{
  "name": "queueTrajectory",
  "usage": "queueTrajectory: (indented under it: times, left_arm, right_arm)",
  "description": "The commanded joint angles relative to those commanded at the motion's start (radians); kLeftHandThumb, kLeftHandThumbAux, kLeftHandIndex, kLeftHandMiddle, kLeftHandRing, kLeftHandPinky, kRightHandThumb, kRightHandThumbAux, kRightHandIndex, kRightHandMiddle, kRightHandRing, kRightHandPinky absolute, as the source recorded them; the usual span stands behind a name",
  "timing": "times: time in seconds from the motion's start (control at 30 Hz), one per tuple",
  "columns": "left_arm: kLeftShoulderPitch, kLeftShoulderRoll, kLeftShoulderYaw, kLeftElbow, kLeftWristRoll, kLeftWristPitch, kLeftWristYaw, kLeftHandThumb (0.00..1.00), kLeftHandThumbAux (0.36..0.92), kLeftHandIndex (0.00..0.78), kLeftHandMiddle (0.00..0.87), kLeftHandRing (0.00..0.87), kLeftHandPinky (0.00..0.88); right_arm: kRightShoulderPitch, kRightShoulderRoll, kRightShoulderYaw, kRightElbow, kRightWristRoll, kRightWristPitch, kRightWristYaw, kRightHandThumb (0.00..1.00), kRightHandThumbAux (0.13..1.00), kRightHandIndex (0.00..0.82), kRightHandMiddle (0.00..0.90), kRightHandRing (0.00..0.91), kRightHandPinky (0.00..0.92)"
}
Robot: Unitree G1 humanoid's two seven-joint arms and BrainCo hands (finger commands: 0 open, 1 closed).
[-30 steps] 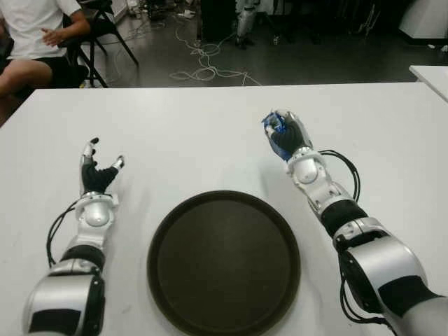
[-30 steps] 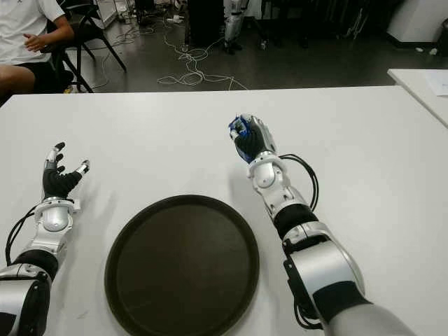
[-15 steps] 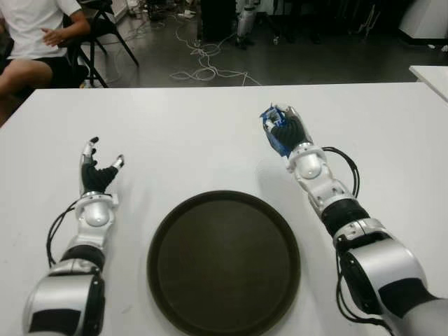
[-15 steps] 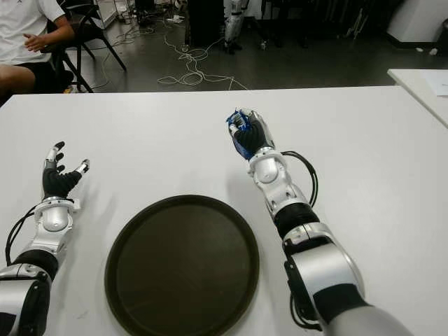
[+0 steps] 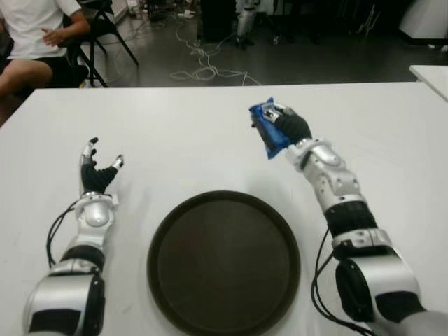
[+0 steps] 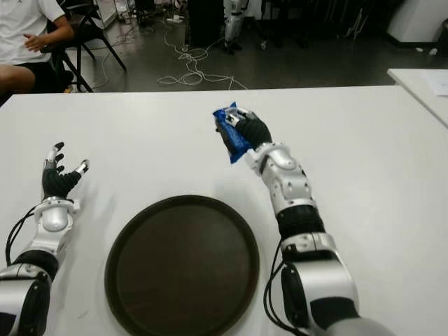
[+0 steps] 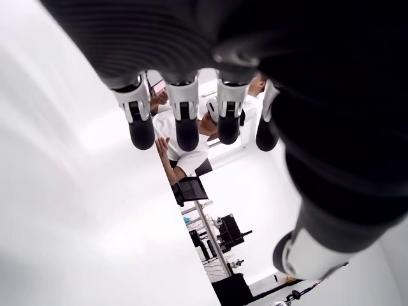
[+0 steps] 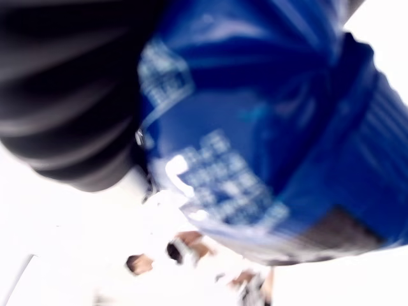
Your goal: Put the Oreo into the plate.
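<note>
Right hand [image 5: 288,128], upper centre-right: fingers clamp blue Oreo packet [image 5: 267,130] above brown plate [image 5: 224,262]. Left hand [image 5: 96,175], left: fingers spread, empty.

Your two head eyes are looking forward and down, sharing the white surface [image 5: 210,133]. Each wrist camera is sitting very close to its own hand, the right's background seemingly blurred.
</note>
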Motion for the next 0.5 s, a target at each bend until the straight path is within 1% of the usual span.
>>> queueTrajectory:
  times: [0.1, 0.23, 0.3, 0.4, 0.5]
  left_arm:
    - [0.0, 0.0, 0.002, 0.0, -0.002, -0.001, -0.002, 0.0, 0.753, 0.048, 0.062, 0.045, 0.028]
    - [0.0, -0.002, 0.008, 0.0, -0.01, 0.0, -0.009, 0.0, 0.751, 0.047, 0.064, 0.046, 0.031]
    - [-0.001, -0.003, 0.01, 0.0, -0.012, 0.0, -0.011, 0.0, 0.75, 0.046, 0.064, 0.046, 0.031]
    - [-0.001, -0.002, 0.009, 0.001, -0.012, 0.001, -0.013, 0.0, 0.751, 0.045, 0.063, 0.043, 0.029]
    - [0.002, 0.001, 0.004, 0.0, -0.007, -0.001, -0.01, 0.0, 0.753, 0.043, 0.061, 0.039, 0.027]
  right_arm:
    - [0.009, -0.003, 0.0, -0.034, 0.012, 0.04, 0.007, 0.708, 0.723, 0.435, 0.81, 0.825, 0.836]
    - [0.036, -0.002, 0.0, -0.122, 0.04, 0.113, 0.015, 0.708, 0.722, 0.436, 0.802, 0.812, 0.82]
    - [0.043, -0.002, 0.0, -0.143, 0.045, 0.132, 0.016, 0.708, 0.722, 0.436, 0.798, 0.807, 0.816]
    - [0.058, -0.003, 0.003, -0.204, 0.059, 0.174, 0.016, 0.707, 0.721, 0.437, 0.796, 0.804, 0.815]
    - [0.078, -0.004, 0.014, -0.267, 0.073, 0.2, 0.033, 0.707, 0.722, 0.437, 0.798, 0.807, 0.819]
